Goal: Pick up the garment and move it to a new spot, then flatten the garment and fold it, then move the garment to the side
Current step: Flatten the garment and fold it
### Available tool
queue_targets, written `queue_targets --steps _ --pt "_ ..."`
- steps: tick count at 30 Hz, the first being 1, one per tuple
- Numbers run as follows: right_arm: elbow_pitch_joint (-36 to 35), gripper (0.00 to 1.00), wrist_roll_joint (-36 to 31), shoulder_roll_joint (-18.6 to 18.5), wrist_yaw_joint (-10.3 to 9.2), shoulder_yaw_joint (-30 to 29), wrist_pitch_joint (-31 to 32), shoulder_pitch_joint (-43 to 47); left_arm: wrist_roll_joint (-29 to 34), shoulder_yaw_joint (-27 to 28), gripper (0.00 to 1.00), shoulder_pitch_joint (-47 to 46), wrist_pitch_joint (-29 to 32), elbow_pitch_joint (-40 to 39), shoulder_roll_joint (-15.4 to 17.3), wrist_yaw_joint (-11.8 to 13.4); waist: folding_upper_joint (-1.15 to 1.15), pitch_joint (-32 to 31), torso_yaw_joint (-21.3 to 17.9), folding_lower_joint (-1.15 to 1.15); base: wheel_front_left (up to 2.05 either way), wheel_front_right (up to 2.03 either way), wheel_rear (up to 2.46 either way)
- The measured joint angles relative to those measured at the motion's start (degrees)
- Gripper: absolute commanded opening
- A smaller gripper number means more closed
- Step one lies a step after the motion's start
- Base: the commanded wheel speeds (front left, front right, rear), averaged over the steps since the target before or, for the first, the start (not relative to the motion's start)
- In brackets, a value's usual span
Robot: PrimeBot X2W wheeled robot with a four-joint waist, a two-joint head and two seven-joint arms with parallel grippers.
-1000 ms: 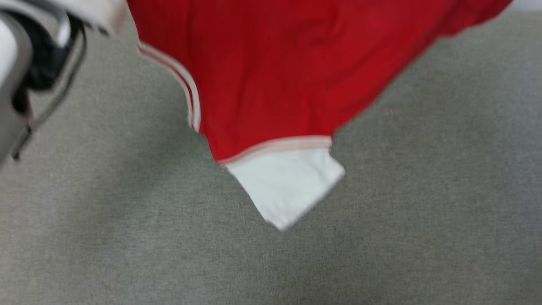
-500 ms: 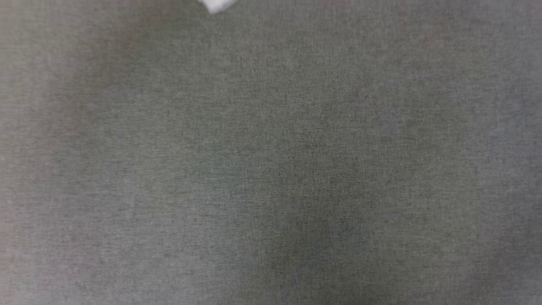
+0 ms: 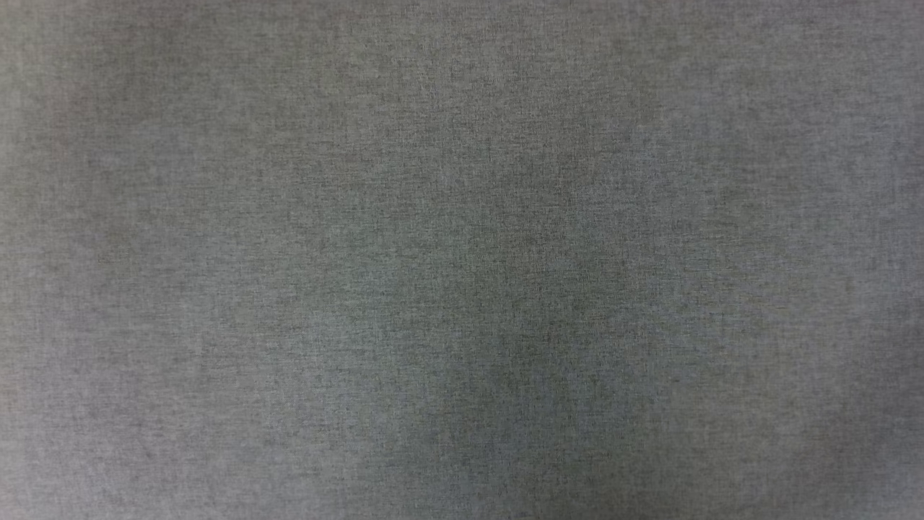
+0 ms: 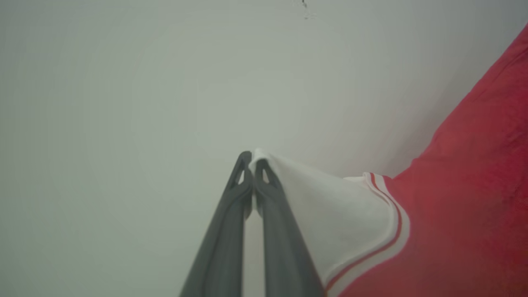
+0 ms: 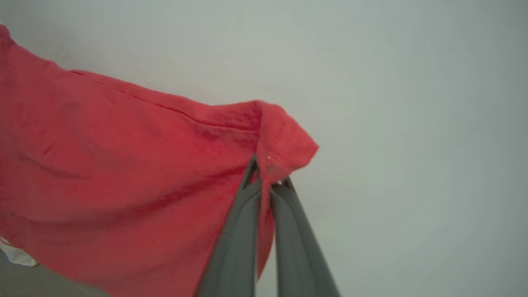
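Colours: red garment, grey all round.
Garment bright red; sleeve white, edged in white-and-red striped trim. My left gripper and right gripper dark grey. Table mottled grey weave. Backdrop pale grey-white.

Head view: grey cloth surface, dim, flat light, slightly soft throughout; you get one broad faint shadow at centre, deepening towards the near edge. Wrist views: pale, hazy, diffuse light; garment soft-edged, colour muted, its lower folds shaded darker.
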Motion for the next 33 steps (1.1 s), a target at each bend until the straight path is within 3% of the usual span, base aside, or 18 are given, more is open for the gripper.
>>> queue_targets --steps 7,14,22,33 --pt "3.4 0.00 4.7 1.5 0.00 5.1 -3.8 8.5 -1.6 -2.4 0.00 8.0 -2.3 1.9 -1.1 -1.3 0.00 0.0 0.2 0.00 0.00 0.00 0.00" --pt "2.9 0.00 9.0 1.2 0.00 11.2 -7.9 19.5 -4.4 -4.1 0.00 21.6 -5.4 0.6 0.1 -1.4 0.00 -3.3 0.2 0.00 0.00 0.00 0.00" --pt "-1.5 0.00 14.4 -1.9 0.00 17.2 -11.0 34.3 -7.5 -6.4 0.00 41.1 -6.3 -8.3 4.4 2.1 0.00 -10.0 0.5 -0.01 0.00 0.00 0.00" --pt "-7.7 0.00 18.7 -6.5 -0.01 24.4 -11.0 52.4 -13.7 -10.6 0.00 68.5 -4.3 -24.5 10.8 10.7 0.00 -21.1 0.9 -0.02 0.00 0.00 0.00"
